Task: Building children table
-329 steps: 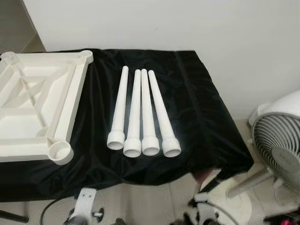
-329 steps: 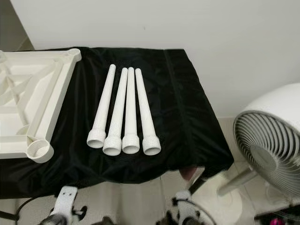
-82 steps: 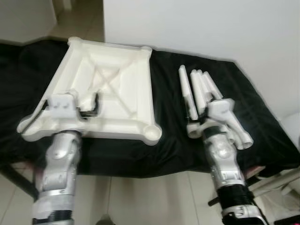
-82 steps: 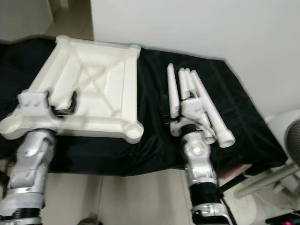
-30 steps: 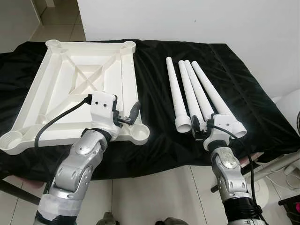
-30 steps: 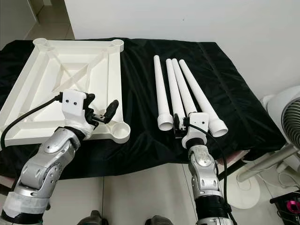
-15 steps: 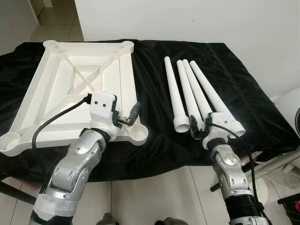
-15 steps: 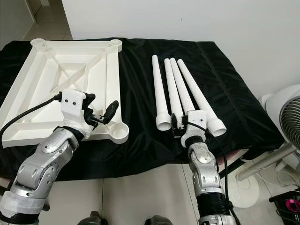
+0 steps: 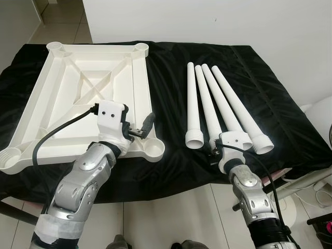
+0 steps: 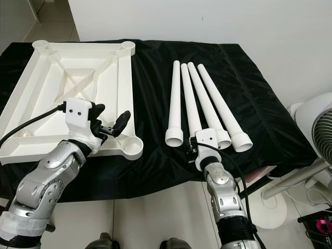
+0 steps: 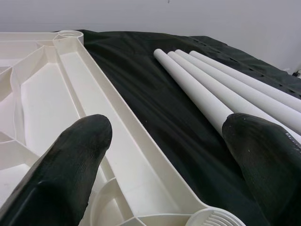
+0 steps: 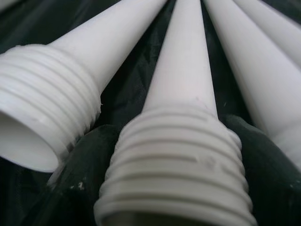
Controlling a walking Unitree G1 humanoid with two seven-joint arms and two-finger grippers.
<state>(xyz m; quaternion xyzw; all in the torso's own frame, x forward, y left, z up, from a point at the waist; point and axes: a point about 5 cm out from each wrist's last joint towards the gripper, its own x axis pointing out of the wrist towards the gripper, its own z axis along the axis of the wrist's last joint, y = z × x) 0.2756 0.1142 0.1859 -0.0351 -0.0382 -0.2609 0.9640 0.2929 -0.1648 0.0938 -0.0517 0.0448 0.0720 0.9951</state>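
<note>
Nearest, the right gripper [image 12: 174, 188] sits at the front edge of the black cloth [image 9: 176, 98], its two black fingers [image 12: 75, 188] lying one on each side of the threaded end of the second table leg [image 9: 207, 104], counted from the tabletop side. In the right wrist view the ribbed collar of that leg rests between the fingers, which stand open on either side of it, so the gripper is not yet closed around the leg's thick end. The first table leg [image 9: 192, 104] lies just beside it on the tabletop side, its open threaded mouth touching or nearly touching the gripper's finger there. The third table leg [image 9: 223, 101] and fourth table leg [image 9: 241, 111] lie on the far side from the tabletop, all four fanned with thin ends pointing toward the white wall [image 9: 207, 21].

Level with this, the left gripper [image 9: 139, 129] hovers over the tabletop's near right corner, fingers spread wide and holding nothing. One finger [image 11: 70, 174] is above the tabletop's ribbed underside, the other out over the cloth towards the legs, with the round corner socket [image 9: 153, 149] just below.

The upturned white tabletop [image 9: 78, 93] lies flat on the cloth, well apart from the legs. A white fan [image 10: 319, 135] stands beyond the cloth's edge, past the legs.
</note>
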